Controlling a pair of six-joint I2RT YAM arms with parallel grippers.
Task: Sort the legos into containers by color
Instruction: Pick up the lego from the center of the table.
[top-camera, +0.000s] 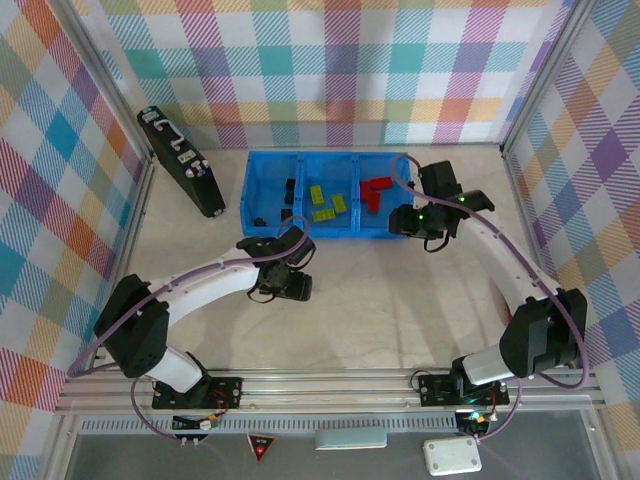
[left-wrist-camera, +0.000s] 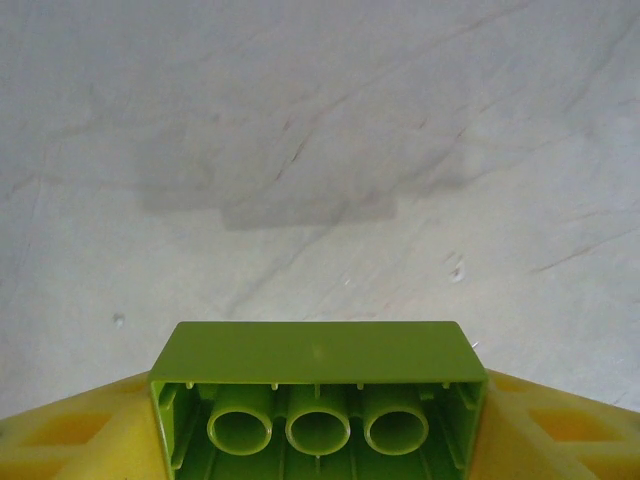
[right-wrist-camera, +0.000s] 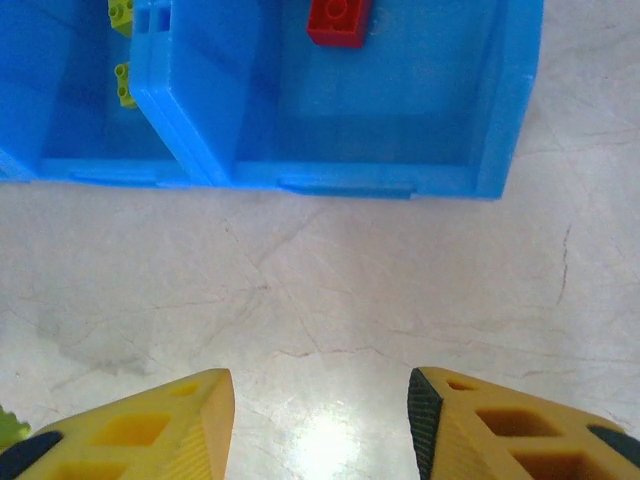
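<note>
Clearance over the near wall of the blue bin (top-camera: 330, 236) likely decides the drop: the left claw (top-camera: 283, 275), clamped on a lime green brick (left-wrist-camera: 315, 390) lying crosswise between its fingers (left-wrist-camera: 70, 440), hangs just short of that wall, the green-stocked middle compartment (top-camera: 335, 180) beyond and slightly right. The right claw (right-wrist-camera: 320, 400), part-open and empty, hovers before the bin's right compartment (right-wrist-camera: 400, 120).

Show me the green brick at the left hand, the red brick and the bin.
green brick (left-wrist-camera: 315, 352): left wrist view, upper side face.
red brick (right-wrist-camera: 338, 22): right wrist view, studded top.
blue bin (right-wrist-camera: 512, 100): right wrist view, right wall.
</note>
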